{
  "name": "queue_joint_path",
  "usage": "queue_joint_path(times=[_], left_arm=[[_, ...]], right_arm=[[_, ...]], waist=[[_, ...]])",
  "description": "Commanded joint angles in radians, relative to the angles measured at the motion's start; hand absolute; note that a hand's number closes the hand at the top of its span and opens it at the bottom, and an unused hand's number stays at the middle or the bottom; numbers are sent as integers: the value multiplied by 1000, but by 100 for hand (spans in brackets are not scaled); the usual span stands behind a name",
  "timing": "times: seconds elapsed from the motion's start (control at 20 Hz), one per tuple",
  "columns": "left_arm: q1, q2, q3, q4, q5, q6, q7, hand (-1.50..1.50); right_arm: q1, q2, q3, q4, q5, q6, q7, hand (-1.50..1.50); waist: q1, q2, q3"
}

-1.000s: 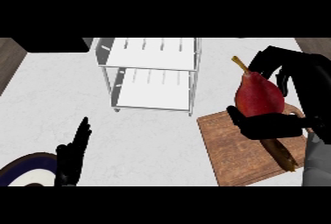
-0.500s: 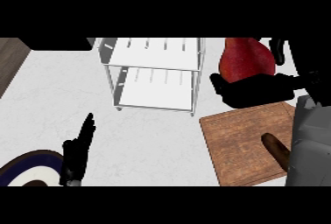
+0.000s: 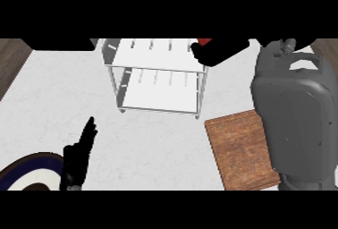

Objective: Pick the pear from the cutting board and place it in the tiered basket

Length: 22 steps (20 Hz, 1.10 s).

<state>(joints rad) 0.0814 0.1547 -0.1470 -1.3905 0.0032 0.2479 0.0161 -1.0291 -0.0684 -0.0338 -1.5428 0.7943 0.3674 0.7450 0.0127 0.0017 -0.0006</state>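
Note:
My right hand [image 3: 221, 49] is at the top of the head view, curled round the red pear [image 3: 205, 41], of which only a small red patch shows. The hand hovers over the right end of the white tiered basket's [image 3: 155, 71] top shelf. My grey right forearm [image 3: 297, 116] stretches up the right side and covers part of the brown cutting board [image 3: 238, 152]. Nothing shows on the visible part of the board. My left hand [image 3: 78, 154] rests open at lower left, fingers straight and pointing up.
A dark blue and white plate [image 3: 26, 176] lies at the lower left corner beside my left hand. The counter's wooden edges [image 3: 12, 62] show at the far upper left and upper right.
My right hand has carried the pear further up and left, from beside the basket to over its top shelf. The forearm now covers more of the board. The left hand has barely moved.

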Motion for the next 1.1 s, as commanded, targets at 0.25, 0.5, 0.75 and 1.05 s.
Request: queue_joint_path(times=[0.25,0.5,0.75,1.05], left_arm=[[-29,-18,-6,-37,-11,-4,63,0],[-42,-40,2,26,-33,13,31,0],[4,6,23,-48,0,-45,36,0],[12,-31,9,22,-28,-22,-34,0]], right_arm=[[-85,25,35,348,50,-146,-180,150],[-92,57,55,515,103,-272,-219,150],[-146,68,75,735,56,-444,-247,150],[-103,68,-15,745,-195,-489,-288,-150]], waist=[[4,2,0],[3,3,0],[24,6,0],[27,6,0]])
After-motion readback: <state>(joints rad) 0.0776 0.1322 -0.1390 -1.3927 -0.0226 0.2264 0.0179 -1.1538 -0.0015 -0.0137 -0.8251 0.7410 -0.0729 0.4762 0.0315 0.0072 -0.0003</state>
